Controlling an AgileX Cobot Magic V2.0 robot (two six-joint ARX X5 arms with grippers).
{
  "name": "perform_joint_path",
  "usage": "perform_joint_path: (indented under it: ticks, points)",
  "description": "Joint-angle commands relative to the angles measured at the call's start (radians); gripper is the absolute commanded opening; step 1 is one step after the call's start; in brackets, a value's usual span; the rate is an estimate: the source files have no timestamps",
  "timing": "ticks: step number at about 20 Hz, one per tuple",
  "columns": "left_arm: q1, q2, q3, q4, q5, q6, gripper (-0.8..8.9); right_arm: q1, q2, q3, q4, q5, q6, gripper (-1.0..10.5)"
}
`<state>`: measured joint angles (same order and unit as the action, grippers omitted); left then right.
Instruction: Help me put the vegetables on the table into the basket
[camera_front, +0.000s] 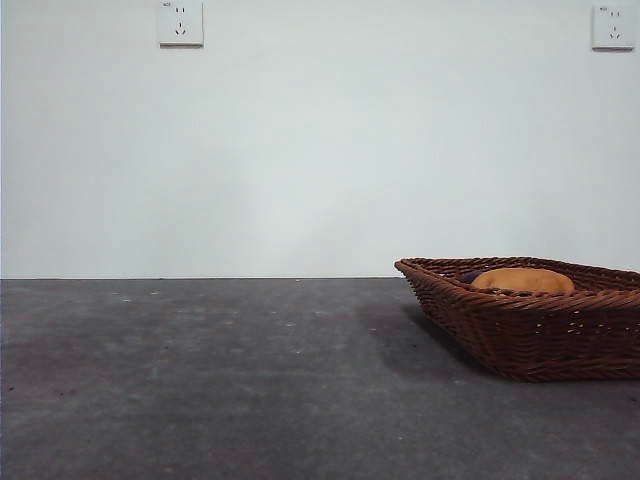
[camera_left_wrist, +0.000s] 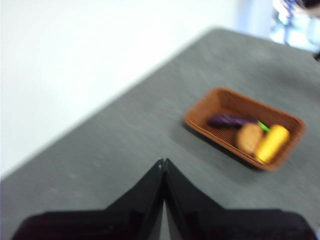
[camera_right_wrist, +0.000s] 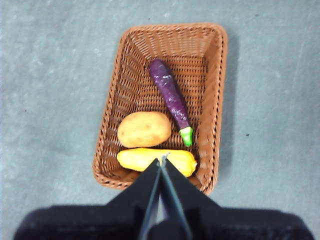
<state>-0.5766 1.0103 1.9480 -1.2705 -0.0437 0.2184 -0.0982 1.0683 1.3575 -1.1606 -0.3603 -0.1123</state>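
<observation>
The brown woven basket (camera_right_wrist: 130, 65) sits on the dark grey table (camera_right_wrist: 45, 75) and holds all three vegetables: a tan potato (camera_right_wrist: 144, 129), a yellow oblong vegetable (camera_right_wrist: 140, 158) and a purple eggplant (camera_right_wrist: 169, 92) with a green stem. My right gripper (camera_right_wrist: 163, 159) hangs high above the basket, shut and holding nothing. My left gripper (camera_left_wrist: 162, 162) is shut too, well away from the basket (camera_left_wrist: 220, 100), which lies off to one side with the eggplant (camera_left_wrist: 226, 120), potato (camera_left_wrist: 249, 138) and yellow vegetable (camera_left_wrist: 271, 143) in it. In the front view the basket (camera_front: 530, 325) stands at the right with the potato (camera_front: 522, 280) showing above its rim.
A white wall rises behind the table (camera_front: 200, 380) with two sockets (camera_front: 180, 22) high up. Neither arm shows in the front view. The left wrist view is blurred.
</observation>
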Motion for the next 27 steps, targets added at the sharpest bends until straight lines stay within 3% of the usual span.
perform_joint_path:
  ticks: [1,4,7,12,15,20,27]
  points:
    - [0.063,-0.087,-0.002,0.026,-0.051,0.066,-0.04,0.000,0.002,-0.002,0.009,0.015,0.003,0.0]
    - [0.243,-0.206,-0.033,0.085,-0.020,0.122,-0.04,0.000,0.002,-0.002,0.010,0.021,0.003,0.0]
    - [0.376,-0.346,-0.188,0.251,-0.019,0.195,-0.04,0.000,0.002,-0.002,0.010,0.021,0.003,0.0]
    - [0.528,-0.598,-0.749,0.695,0.026,0.164,-0.04,0.000,0.002,-0.002,0.010,0.021,0.003,0.0]
    - [0.625,-0.700,-1.109,0.954,0.029,0.077,-0.04,0.000,0.002,-0.002,0.010,0.021,0.003,0.0]
    - [0.655,-0.864,-1.535,1.108,0.025,-0.013,-0.04,0.000,0.002,-0.002,0.010,0.021,0.003,0.0]
    - [0.655,-0.997,-1.820,1.167,0.017,-0.109,-0.04,0.000,0.002,-0.002,0.010,0.021,0.003,0.0]
